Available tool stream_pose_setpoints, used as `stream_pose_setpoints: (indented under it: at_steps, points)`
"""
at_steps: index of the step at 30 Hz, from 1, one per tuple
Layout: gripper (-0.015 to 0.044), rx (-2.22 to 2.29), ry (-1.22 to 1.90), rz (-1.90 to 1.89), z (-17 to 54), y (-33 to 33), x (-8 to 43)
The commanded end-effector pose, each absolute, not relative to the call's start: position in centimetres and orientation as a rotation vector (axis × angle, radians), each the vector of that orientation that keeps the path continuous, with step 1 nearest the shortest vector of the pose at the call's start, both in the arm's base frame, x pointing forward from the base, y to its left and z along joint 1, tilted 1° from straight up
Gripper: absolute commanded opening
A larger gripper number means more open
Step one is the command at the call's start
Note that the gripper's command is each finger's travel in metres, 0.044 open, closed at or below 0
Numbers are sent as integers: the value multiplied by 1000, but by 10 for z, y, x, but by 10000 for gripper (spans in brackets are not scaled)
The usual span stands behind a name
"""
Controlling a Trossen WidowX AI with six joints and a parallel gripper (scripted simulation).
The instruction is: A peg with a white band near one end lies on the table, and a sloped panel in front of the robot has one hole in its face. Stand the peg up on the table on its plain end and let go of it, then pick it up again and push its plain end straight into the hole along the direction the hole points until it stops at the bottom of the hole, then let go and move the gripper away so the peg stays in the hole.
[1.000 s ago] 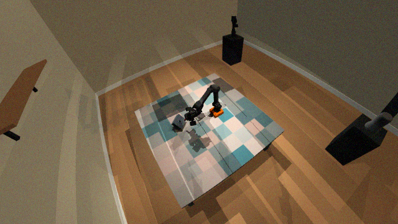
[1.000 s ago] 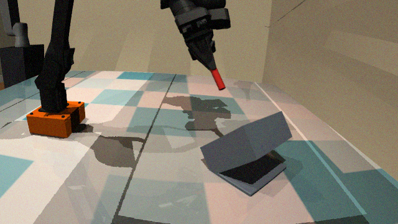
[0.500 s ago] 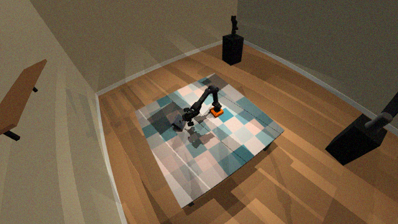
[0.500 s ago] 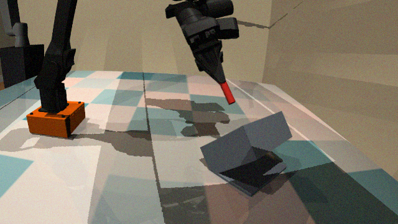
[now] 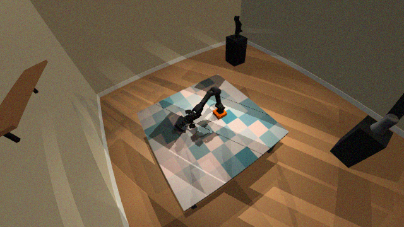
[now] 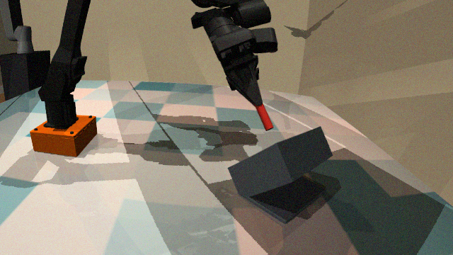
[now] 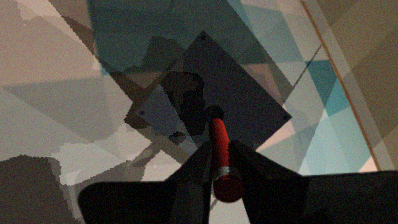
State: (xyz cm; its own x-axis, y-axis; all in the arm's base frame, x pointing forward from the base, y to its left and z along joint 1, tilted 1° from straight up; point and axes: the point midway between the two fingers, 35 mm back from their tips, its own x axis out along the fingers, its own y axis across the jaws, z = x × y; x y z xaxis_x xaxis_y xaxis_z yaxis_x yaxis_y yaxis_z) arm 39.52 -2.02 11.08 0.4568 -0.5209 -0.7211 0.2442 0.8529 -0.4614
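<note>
My gripper (image 6: 254, 96) (image 7: 220, 147) (image 5: 184, 122) is shut on the red peg (image 6: 265, 117) (image 7: 219, 140). It holds the peg tilted, plain end down and forward. The white band (image 7: 223, 171) sits near the fingers' roots in the wrist view. The dark grey sloped panel (image 6: 283, 159) (image 7: 245, 95) stands on the checkered table (image 6: 106, 198) (image 5: 205, 170). The peg's plain tip hangs a little above the panel's face without touching it. In the wrist view the tip lines up with the hole (image 7: 215, 110), which shows as a dark round spot just past it.
The arm's orange base (image 6: 64, 136) (image 5: 219, 113) stands at the table's back left. A flat dark plate (image 6: 294, 202) lies under the panel. The table's right edge (image 6: 354, 131) runs close behind the panel. Black pedestals (image 5: 236, 48) (image 5: 360, 145) stand on the floor.
</note>
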Motion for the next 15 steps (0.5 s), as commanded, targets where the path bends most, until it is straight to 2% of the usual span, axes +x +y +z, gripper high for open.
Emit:
stream_pose_setpoints:
  at_steps: [1, 15]
  points:
    - [0, -315, 991, -482, 108, -22, 397]
    - [0, -315, 989, -482, 94, -32, 405]
